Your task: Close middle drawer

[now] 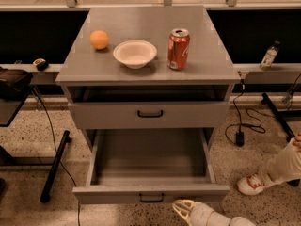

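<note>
The middle drawer [150,194] is a wide grey drawer with a low front panel and a small black bar handle [151,198]. It is pulled far out of the grey cabinet [211,69], and its plain grey box is bare inside. My gripper [184,209] is pale and sits at the bottom edge of the camera view. It is just in front of the drawer's front panel, a little right of the handle, and its white arm runs off to the lower right.
Above it, a grey drawer with a taller front [108,114] stands slightly out. On the cabinet top are an orange [99,39], a white bowl [135,53] and a red can [178,49]. A white and red shoe [251,183] is on the floor at right. Cables and a black stand leg [54,166] lie on the floor.
</note>
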Tool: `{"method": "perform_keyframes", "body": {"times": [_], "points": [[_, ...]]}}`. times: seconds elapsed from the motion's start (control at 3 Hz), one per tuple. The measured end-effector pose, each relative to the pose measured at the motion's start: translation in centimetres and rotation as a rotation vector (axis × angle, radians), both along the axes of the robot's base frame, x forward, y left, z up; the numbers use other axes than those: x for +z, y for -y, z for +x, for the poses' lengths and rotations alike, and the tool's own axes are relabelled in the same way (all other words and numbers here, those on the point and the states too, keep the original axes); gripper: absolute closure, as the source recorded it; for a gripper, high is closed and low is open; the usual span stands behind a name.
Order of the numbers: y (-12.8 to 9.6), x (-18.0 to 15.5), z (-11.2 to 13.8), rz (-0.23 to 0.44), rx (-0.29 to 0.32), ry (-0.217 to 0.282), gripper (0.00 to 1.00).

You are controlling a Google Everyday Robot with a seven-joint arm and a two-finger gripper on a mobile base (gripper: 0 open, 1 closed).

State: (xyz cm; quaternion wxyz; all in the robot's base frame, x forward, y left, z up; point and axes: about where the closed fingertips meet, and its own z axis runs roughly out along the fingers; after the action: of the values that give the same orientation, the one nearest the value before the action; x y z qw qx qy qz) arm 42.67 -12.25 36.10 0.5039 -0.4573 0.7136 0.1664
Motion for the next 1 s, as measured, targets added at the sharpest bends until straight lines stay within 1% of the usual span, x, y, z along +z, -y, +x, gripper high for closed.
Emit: {"method": "perform_keyframes", "body": {"times": [0.33, 0.67, 1.0], "points": [[0.0, 0.0, 0.0, 0.000, 0.000, 0.000, 1.00], [-1.5, 0.1, 1.4, -0.016, -0.018, 0.045, 1.00], [-3.8, 0.7, 5.7, -0.049, -0.093, 0.181, 1.00]]}}
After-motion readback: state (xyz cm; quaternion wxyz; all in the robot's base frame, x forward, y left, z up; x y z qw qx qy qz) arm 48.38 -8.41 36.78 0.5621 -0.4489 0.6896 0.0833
